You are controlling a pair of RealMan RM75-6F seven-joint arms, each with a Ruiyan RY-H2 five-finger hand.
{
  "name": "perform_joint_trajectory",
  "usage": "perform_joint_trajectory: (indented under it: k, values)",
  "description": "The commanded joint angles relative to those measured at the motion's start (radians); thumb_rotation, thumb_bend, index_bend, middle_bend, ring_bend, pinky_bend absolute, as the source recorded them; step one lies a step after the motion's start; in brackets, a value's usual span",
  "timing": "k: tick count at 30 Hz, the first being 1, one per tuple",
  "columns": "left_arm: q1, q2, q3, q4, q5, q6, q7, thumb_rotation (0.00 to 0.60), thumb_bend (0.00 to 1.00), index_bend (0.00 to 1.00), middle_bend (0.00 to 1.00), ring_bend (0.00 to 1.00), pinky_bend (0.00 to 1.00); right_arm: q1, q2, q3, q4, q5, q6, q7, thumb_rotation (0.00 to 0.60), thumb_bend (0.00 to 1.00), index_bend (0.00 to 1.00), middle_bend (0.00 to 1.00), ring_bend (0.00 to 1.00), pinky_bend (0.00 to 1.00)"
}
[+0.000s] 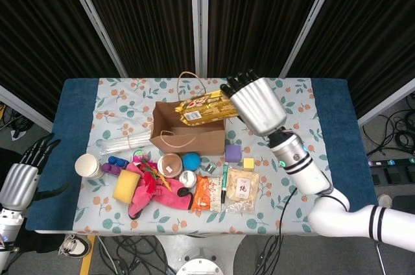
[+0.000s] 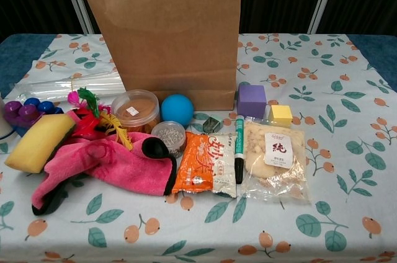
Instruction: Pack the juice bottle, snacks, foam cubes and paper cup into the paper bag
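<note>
Left hand (image 1: 19, 181) hangs off the table's (image 1: 78, 103) left edge, fingers spread, holding nothing. Paper cup (image 1: 87, 166) near left edge. Paper bag (image 1: 188, 129) upright, centre rear, mouth open; contents not visible. Right hand (image 1: 257, 105) grips gold snack packet (image 1: 206, 106) over the bag mouth. Chest view shows neither hand, but foam cubes (image 2: 251, 100) right of the bag.

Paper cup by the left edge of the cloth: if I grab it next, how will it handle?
The paper cup stands upright and looks empty, so it is probably very light and easy to knock over with a sideways nudge. Its thin wall would likely crush under a firm squeeze. Tipped over, its round body could roll toward the table edge, near the idle left hand.
</note>
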Motion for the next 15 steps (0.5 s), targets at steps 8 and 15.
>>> perform_joint_trajectory:
  k: [8,15]
  values:
    - [0.004,-0.005,-0.005,0.023,-0.012,0.002,-0.026,0.600,0.09,0.13,0.10,0.06,0.16,0.178,-0.140,-0.002,0.068,0.211,-0.034,-0.211,0.600,0.25,0.69,0.53,0.41,0.40]
    - [0.003,-0.007,-0.008,0.034,-0.015,0.000,-0.042,0.600,0.09,0.13,0.10,0.06,0.16,0.214,-0.151,-0.025,0.079,0.272,-0.005,-0.265,0.600,0.24,0.68,0.52,0.41,0.39]
